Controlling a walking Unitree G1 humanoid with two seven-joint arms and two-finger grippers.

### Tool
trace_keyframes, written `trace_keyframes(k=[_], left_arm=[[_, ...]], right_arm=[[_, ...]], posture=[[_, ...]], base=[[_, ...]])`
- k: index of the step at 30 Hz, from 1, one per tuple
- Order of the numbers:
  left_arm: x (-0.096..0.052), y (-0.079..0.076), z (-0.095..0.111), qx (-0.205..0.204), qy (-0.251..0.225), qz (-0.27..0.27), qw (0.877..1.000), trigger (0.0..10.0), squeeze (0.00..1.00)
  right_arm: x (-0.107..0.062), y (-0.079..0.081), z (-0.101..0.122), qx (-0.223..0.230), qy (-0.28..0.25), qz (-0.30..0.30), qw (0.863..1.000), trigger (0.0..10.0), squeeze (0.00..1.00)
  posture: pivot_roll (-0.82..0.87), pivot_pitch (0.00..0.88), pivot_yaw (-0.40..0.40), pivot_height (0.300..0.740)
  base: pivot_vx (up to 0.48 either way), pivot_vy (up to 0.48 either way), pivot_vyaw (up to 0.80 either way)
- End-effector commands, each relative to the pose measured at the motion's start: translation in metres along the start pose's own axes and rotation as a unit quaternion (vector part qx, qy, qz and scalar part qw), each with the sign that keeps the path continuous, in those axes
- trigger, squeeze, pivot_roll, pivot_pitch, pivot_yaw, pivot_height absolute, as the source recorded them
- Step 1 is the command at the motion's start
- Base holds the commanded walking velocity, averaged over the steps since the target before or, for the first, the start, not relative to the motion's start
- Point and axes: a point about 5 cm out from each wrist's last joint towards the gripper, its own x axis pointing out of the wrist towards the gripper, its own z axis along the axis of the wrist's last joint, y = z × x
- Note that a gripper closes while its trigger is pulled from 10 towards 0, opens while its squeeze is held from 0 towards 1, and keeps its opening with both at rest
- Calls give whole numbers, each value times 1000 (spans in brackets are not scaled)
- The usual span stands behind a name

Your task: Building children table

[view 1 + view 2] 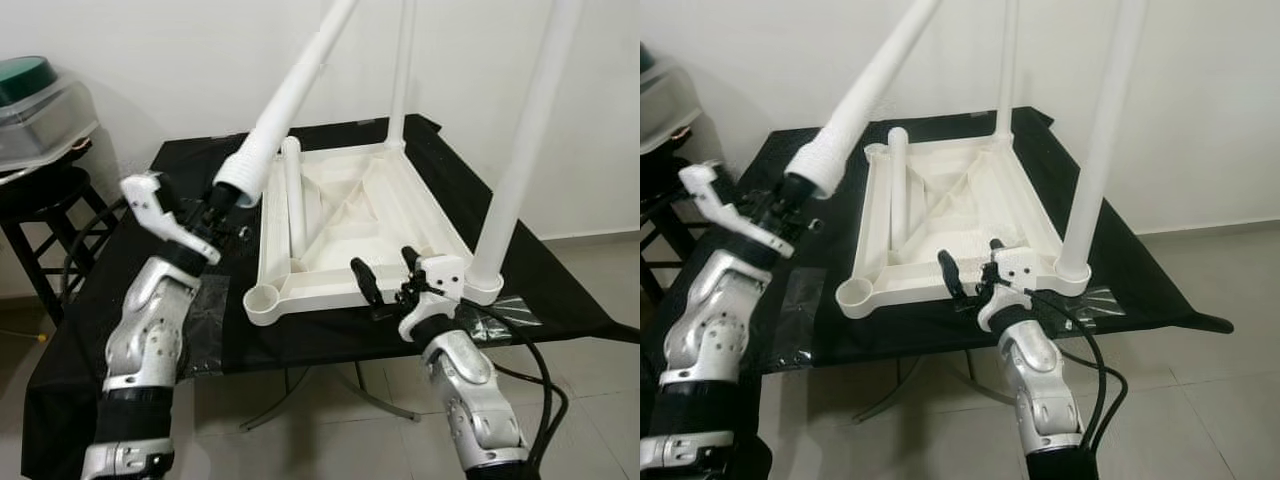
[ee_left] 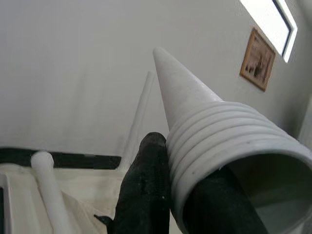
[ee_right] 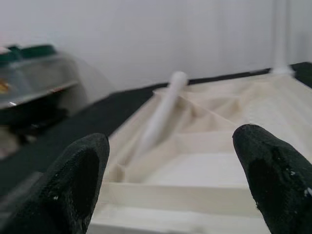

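In the left eye view we see the white plastic children table top [image 1: 350, 225] lying upside down on the black cloth-covered table [image 1: 520, 270], in the centre of the frame. Two white plastic legs already stand in its far and right corner sockets, and one loose white leg [image 1: 293, 195] lies inside the frame of the top. Our left arm is bent upward at the left of the frame; its left gripper [image 1: 222, 200] is closed on the ribbed end of a long white tapered leg [image 1: 290, 95], which points up toward the upper centre. Our right arm rises from the lower right, and the right gripper [image 1: 388, 282] stands with its jaws apart just at the near edge of the table top.

The right eye view gives the same scene, with a green-lidded grey container [image 1: 35, 105] on a dark stool in the upper left.

In the left wrist view a black finger [image 2: 146, 190] presses against the ribbed leg.

In the right wrist view the two black fingertips [image 3: 80, 180] are wide apart, and the table top lies between and beyond them.
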Motion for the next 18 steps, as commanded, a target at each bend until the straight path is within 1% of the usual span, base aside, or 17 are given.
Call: trace_keyframes(k=[1,3,5,6,7,8,10,11,13,14,15,17,18], left_arm=[[-8,2,3,-43,-16,-8,999,10000,0],[-8,2,3,-43,-16,-8,999,10000,0],[-19,0,-4,-99,-10,-33,994,10000,0],[-23,-1,-7,-119,-8,-43,992,10000,0],[-26,-1,-8,-129,-8,-48,990,10000,0],[-26,-1,-8,-129,-8,-48,990,10000,0],[-35,-3,-14,-152,-1,-56,987,10000,0],[-35,-3,-14,-152,-1,-56,987,10000,0],[-45,-4,-21,-176,7,-58,983,10000,0],[-51,-6,-27,-184,18,-59,981,10000,0],[-51,-6,-27,-184,18,-59,981,10000,0],[-61,-10,-36,-201,33,-62,977,10000,0],[-61,-10,-36,-201,33,-62,977,10000,0]], right_arm=[[-1,9,2,21,-6,27,999,10000,0],[-1,9,2,21,-6,27,999,10000,0],[-2,15,2,42,-9,55,998,10000,0],[-2,17,2,50,-9,65,997,10000,0],[-2,18,2,55,-9,71,996,10000,0],[-2,18,2,55,-9,71,996,10000,0],[-2,20,0,74,-2,83,994,10000,0],[-2,20,0,74,-2,83,994,10000,0],[-1,20,-3,86,7,91,992,10000,0],[0,20,-4,87,13,91,992,10000,0],[0,20,-4,87,13,91,992,10000,0],[1,19,-6,86,20,92,992,10000,0],[1,19,-6,86,20,92,992,10000,0]], posture=[[-105,42,56,740],[-105,42,56,740],[-110,43,64,740],[-110,43,65,740],[-110,43,65,740],[-110,43,65,740],[-109,45,65,740],[-109,45,65,740],[-101,48,66,740],[-100,50,66,740],[-100,50,66,740],[-101,55,68,740],[-101,55,68,740]], base=[[0,0,0],[0,0,0],[0,0,0],[0,0,0],[0,0,0],[0,0,0],[0,0,0],[0,0,0],[0,0,0],[0,0,0],[0,0,0],[0,0,0],[0,0,0]])
